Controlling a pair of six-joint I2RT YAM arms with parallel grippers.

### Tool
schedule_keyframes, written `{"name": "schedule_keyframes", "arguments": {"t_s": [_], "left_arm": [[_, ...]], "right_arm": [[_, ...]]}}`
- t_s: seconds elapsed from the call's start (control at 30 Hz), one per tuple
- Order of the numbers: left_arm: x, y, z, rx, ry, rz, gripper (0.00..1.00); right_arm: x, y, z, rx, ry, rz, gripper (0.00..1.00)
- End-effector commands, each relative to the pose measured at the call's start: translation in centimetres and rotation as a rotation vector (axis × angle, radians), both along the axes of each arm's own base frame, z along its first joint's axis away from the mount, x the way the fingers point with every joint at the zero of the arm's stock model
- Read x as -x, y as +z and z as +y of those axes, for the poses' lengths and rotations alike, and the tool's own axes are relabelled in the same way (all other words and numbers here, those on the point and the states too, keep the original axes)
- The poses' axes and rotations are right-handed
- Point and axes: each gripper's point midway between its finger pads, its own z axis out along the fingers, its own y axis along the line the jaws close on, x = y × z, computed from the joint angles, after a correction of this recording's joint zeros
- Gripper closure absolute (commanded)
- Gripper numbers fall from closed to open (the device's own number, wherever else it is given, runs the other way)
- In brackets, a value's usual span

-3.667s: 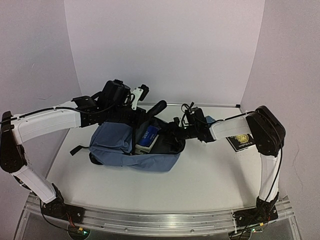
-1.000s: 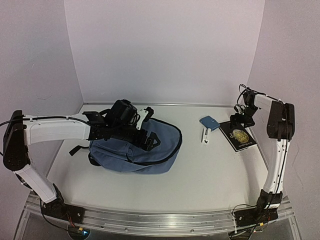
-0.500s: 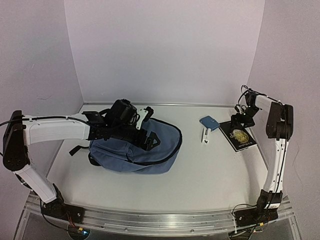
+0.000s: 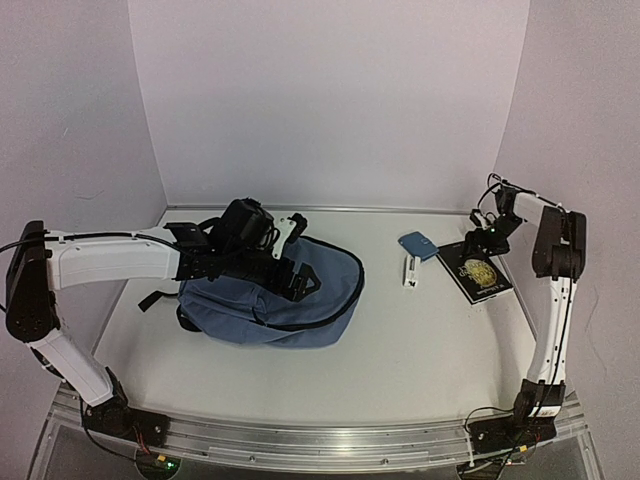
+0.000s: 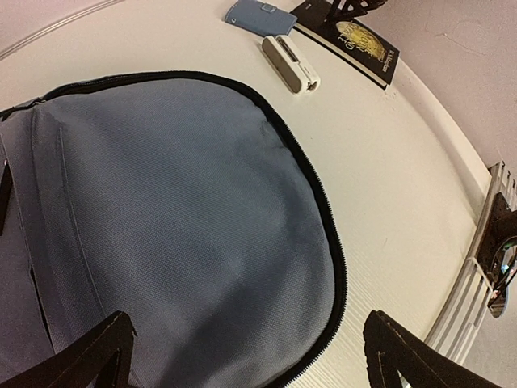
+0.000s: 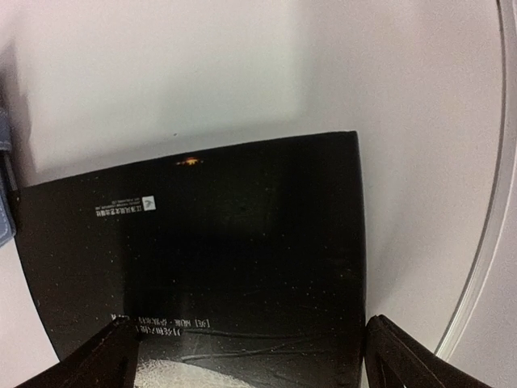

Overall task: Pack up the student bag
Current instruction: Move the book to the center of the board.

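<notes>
Slate-blue student bag [image 5: 186, 218] lies beneath spread left fingers [image 5: 85, 356], well apart from spread right fingers [image 6: 93, 364].

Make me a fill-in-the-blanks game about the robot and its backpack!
The backpack is ___ in colour.
The right claw hovers over a ___ book.
The left claw hangs above the ___.
Both claws are wide ___.
Missing words: blue, black, backpack, open.

The student bag [image 4: 270, 300] blocks the tabletop's [image 4: 420, 350] left; a broad bare lane separates it from the white device [image 4: 410, 270], blue case [image 4: 417, 245] and black book [image 4: 478, 272] far right.
</notes>
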Motion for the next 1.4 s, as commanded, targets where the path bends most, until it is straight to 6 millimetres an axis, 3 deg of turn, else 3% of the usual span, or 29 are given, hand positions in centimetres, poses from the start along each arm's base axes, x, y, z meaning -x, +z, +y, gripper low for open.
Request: {"name": "schedule_keyframes", "arguments": {"t_s": [0.0,0.1,0.3,0.6,0.83,1.17,1.37], "left_arm": [[-0.1,3.0,-0.6,0.059,-0.007,-0.042,0.0],[0.0,3.0,-0.6,0.055,-0.016,-0.043,0.0],[1.3,2.7,-2.1,0.049,-0.109,-0.06,0.0],[2.6,0.6,-7.8,0.016,-0.272,-0.097,0.03],[2.1,-0.7,-13.1,0.242,-0.223,0.075,0.17],[1.3,-5.7,-19.8,0.423,-0.127,0.299,0.28],[0.4,-8.0,-22.0,0.402,-0.07,0.311,0.33]], "right_arm": [[2.8,-1.1,2.7,-0.103,0.162,0.09,0.14],[4.5,-1.5,3.7,-0.14,0.23,0.125,0.23],[7.9,-1.7,5.2,-0.176,0.326,0.167,0.28],[13.9,-1.7,8.6,-0.227,0.45,0.24,0.31],[17.3,-1.2,10.7,-0.303,0.425,0.284,0.34],[19.9,-1.0,12.6,-0.426,0.252,0.309,0.34],[20.8,-1.4,12.6,-0.422,0.222,0.314,0.35]]}}
